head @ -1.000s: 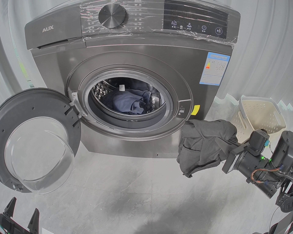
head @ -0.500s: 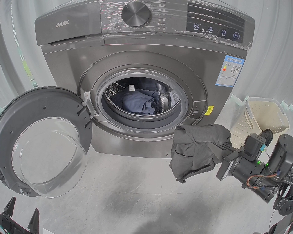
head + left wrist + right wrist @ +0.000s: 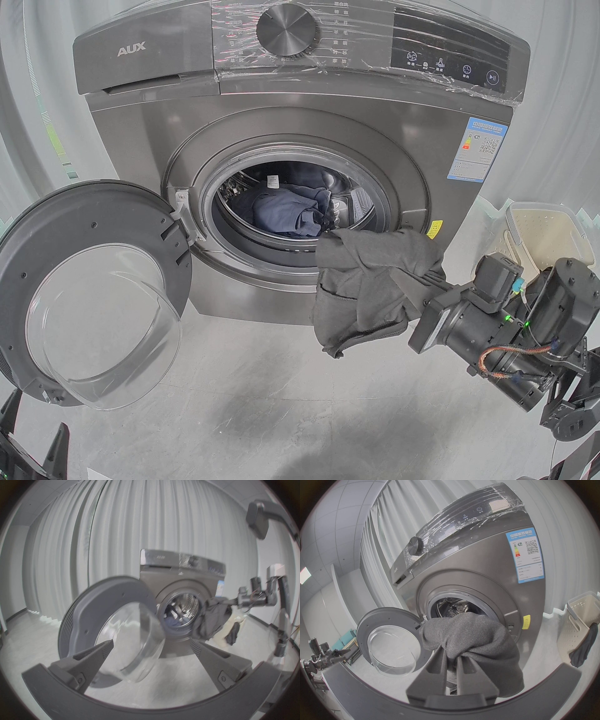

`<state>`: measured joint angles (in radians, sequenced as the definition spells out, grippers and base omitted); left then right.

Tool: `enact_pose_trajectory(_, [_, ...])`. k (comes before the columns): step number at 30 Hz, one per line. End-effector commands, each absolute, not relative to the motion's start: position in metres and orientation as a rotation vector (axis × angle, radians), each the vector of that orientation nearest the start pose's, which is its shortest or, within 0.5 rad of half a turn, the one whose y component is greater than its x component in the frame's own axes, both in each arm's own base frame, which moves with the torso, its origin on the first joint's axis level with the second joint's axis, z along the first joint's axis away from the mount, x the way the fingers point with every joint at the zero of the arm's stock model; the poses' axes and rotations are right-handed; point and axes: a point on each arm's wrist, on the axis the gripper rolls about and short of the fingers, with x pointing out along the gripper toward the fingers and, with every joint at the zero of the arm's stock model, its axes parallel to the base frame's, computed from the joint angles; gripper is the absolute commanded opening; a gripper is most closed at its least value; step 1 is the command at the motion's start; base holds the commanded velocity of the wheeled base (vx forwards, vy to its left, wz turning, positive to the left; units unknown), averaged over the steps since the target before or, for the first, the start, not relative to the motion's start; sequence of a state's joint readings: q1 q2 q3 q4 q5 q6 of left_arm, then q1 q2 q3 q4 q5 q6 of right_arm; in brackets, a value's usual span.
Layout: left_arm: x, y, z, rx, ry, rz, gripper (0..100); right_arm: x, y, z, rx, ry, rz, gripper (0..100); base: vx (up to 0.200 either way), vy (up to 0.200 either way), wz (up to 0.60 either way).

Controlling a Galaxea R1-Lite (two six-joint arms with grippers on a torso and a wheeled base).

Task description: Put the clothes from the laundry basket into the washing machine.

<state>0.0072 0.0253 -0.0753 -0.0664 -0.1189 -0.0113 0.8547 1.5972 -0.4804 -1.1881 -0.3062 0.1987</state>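
Note:
The grey washing machine (image 3: 300,119) stands with its round door (image 3: 94,275) swung open to the left. A blue garment (image 3: 290,212) lies inside the drum. My right gripper (image 3: 453,664) is shut on a dark grey garment (image 3: 362,281), which hangs bunched just in front of the lower right of the drum opening. The cream laundry basket (image 3: 550,231) stands on the floor to the machine's right, behind my right arm. A dark cloth (image 3: 582,648) hangs over its rim. My left gripper (image 3: 150,655) is low at the near left, open, with nothing between its fingers.
The open door (image 3: 109,620), with its bulging glass window, juts out over the floor left of the opening. Pale curtains hang behind the machine. Bare grey floor (image 3: 250,406) stretches in front of it.
My right arm has carried the dark grey garment left and up, from beside the machine's lower right to the drum opening. The head camera has also shifted. The left gripper stays low.

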Motion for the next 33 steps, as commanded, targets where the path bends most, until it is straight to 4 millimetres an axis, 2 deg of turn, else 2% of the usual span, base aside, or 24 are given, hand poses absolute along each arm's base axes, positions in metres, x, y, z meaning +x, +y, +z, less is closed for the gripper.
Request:
enact_pose_trajectory(1, [-0.018,-0.008,0.160,-0.014,-0.105,-0.313,100,0.185,0.221,0.181,0.284,-0.044,0.597,0,0.000,0.000,0.00])
enact_pose_trajectory(4, [0.012,-0.009,0.156,-0.004,0.059,-0.394,100,0.193,0.234,0.179,0.299,-0.064,0.602,0,0.000,0.000,0.00])
enact_pose_trajectory(6, [0.021,-0.009,0.158,0.000,0.076,-0.419,100,0.196,0.237,0.179,0.302,-0.069,0.602,0,0.000,0.000,0.00])
enact_pose_trajectory(7, [0.040,-0.010,0.163,-0.001,0.096,-0.446,100,0.199,0.242,0.177,0.305,-0.073,0.603,0,0.000,0.000,0.00])
enact_pose_trajectory(10, [0.065,-0.014,0.168,-0.003,0.119,-0.504,100,0.206,0.250,0.175,0.308,-0.078,0.603,0,0.000,0.000,0.00])
enact_pose_trajectory(15, [0.097,-0.034,0.163,-0.015,0.213,-0.670,100,0.214,0.261,0.171,0.318,-0.096,0.605,0,0.000,0.000,0.00])
enact_pose_trajectory(24, [0.144,-0.067,0.146,-0.028,0.322,-0.789,100,0.217,0.264,0.171,0.323,-0.112,0.606,0,0.000,0.000,0.00])
enact_pose_trajectory(31, [0.170,-0.090,0.133,-0.040,0.357,-0.832,100,0.217,0.264,0.174,0.329,-0.123,0.606,0,0.000,0.000,0.00])
enact_pose_trajectory(33, [0.181,-0.101,0.124,-0.038,0.377,-0.853,100,0.217,0.264,0.174,0.330,-0.122,0.607,0,0.000,0.000,0.00])
